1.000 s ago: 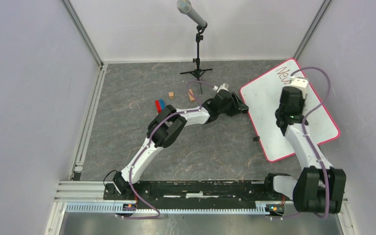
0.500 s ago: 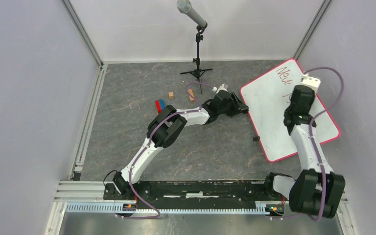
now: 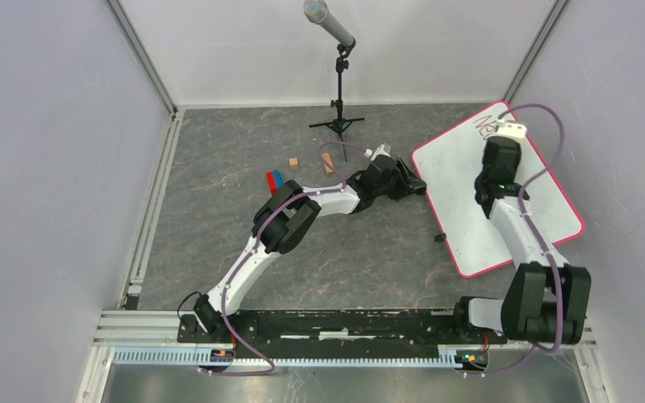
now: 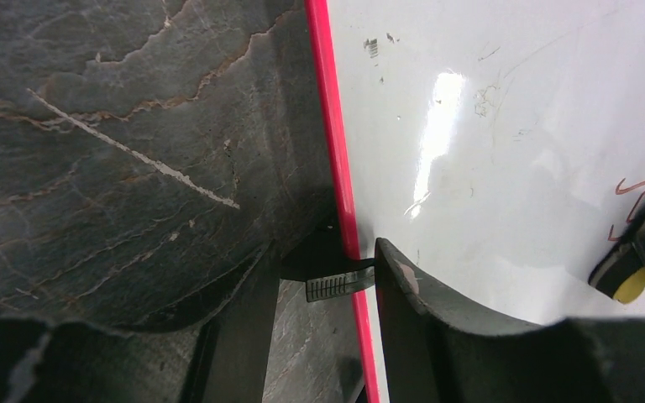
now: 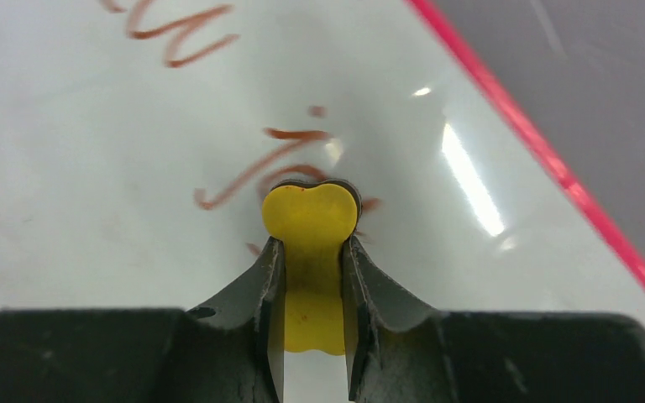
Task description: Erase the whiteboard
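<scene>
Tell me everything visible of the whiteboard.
The whiteboard is a glossy white rectangle with rounded corners and a red-pink rim, propped at a slant at the right of the grey table. Reddish handwriting sits near its far corner. The left claw straddles its rim at a black clip; the yellow eraser in the right claw touches its surface.

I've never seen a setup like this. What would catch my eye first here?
Likely the big red-rimmed whiteboard, propped at a slant on the right of the table, with red-brown handwriting on it. The right gripper pinches a yellow eraser right at that writing, while the left gripper straddles the board's left edge. A microphone on a stand rises at the far side.
</scene>
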Action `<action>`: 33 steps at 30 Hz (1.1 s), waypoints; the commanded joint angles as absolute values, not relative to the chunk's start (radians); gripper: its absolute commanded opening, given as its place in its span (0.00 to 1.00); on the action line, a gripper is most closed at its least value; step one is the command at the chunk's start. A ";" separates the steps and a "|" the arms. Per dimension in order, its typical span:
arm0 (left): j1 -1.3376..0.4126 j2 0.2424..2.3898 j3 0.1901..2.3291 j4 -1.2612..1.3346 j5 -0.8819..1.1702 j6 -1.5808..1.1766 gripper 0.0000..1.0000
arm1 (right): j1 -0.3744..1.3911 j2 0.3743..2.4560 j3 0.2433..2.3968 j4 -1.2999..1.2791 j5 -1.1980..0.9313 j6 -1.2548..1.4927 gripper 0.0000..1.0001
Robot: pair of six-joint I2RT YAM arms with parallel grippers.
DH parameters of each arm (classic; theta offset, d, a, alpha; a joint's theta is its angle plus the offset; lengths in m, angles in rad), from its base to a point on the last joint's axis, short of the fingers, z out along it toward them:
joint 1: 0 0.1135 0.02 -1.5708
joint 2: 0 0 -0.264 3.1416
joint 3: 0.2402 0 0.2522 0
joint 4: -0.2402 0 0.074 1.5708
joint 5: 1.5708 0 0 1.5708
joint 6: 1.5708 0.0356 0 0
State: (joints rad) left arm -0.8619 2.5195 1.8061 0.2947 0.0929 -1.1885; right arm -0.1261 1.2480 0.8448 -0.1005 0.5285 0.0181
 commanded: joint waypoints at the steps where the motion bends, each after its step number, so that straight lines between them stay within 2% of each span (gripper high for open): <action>1: -0.882 2.548 1.772 0.137 0.055 -1.173 0.54 | -0.046 1.380 0.914 -0.084 0.493 0.040 0.19; 6: -0.882 2.549 1.777 0.129 0.054 -1.170 0.53 | -0.054 1.409 0.942 -0.101 0.544 0.047 0.19; 14: -0.884 2.546 1.772 0.137 0.051 -1.169 0.53 | -0.240 1.249 0.916 -0.136 0.518 0.009 0.19; 21: -0.884 2.548 1.773 0.134 0.050 -1.164 0.53 | -0.204 1.343 0.930 -0.119 0.456 0.015 0.19; 27: -0.887 2.546 1.778 0.124 0.040 -1.161 0.53 | -0.019 1.494 0.985 -0.101 0.483 0.023 0.19; 33: -0.887 2.546 1.781 0.123 0.041 -1.158 0.54 | -0.063 1.482 1.023 -0.122 0.518 0.037 0.18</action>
State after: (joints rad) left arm -0.8677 2.5195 1.8061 0.2947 0.0746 -1.1885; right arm 0.0036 1.5089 0.9943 -0.0689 0.4763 0.0216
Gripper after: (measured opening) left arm 0.533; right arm 0.284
